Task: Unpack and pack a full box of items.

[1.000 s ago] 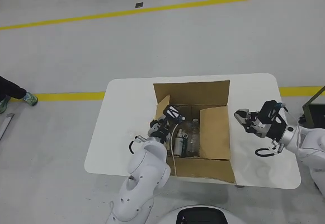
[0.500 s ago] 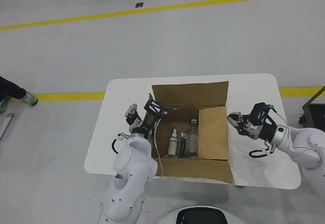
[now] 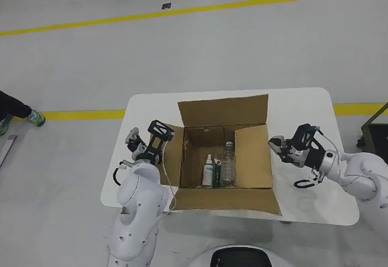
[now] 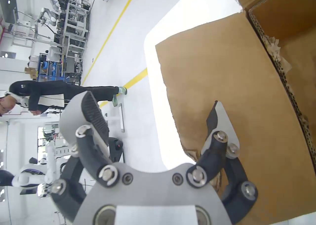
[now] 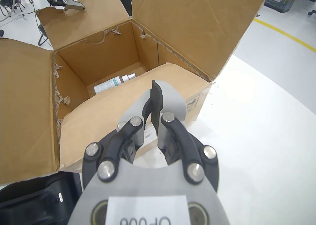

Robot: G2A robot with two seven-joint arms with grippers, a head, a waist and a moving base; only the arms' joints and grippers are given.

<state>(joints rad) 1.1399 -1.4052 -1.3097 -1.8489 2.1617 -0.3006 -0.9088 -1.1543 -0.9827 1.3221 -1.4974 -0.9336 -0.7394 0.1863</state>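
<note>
Lying in the open brown cardboard box (image 3: 224,110) on the white table (image 3: 300,107), clear plastic bottle (image 3: 228,163) and white spray bottle (image 3: 208,171), likely light, slick, best pinched mid-body; left gripper (image 4: 150,104) spread at the left flap (image 3: 173,153), right gripper (image 5: 154,92) pressed together, empty, beside the right flap (image 3: 255,157).

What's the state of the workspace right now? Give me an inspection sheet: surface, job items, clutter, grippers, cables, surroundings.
Surface: white table, rounded corners.
Job's things: cardboard box on it, open, three flaps spread, the right one folded in; white bottle and clear bottle inside.
Clutter: nothing seen.
Grippers: left gripper open, straddling one side flap's edge; right gripper shut, close by the opposite flap.
Cables: black cable loop at the right wrist, another at the left.
Surroundings: grey floor with a yellow line.
</note>
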